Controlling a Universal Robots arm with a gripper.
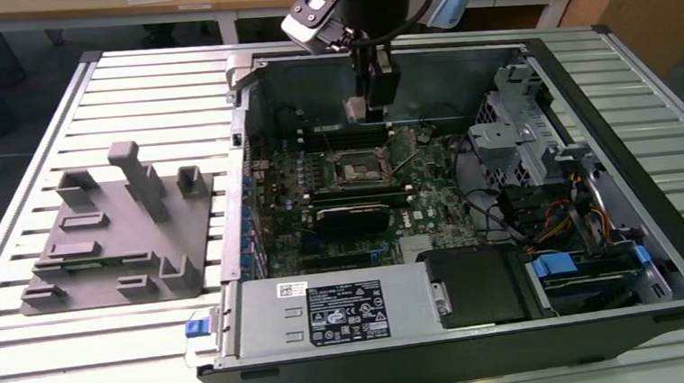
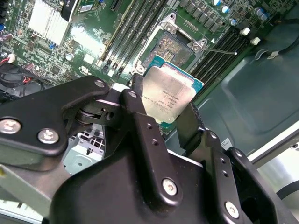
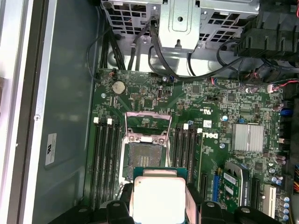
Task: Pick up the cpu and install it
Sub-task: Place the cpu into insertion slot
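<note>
Slatted metal table (image 1: pixel 129 80), open computer case (image 1: pixel 475 367): your gripper (image 2: pixel 163 109) pinches the cpu (image 2: pixel 169 91) above the bare socket (image 2: pixel 175 46); come down tilted or off-centre and you likely bend pins.

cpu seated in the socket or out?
Out. The gripper holds the cpu in the air; the socket lies open and empty.

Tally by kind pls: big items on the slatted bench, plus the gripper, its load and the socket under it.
cpu: 1, clamped in the gripper
gripper: 1, above the cpu socket
cpu socket: 1, open, no chip in it
computer case: 1, side panel off
grey tray with upright posts: 1, beside the case
Total: 5
</note>
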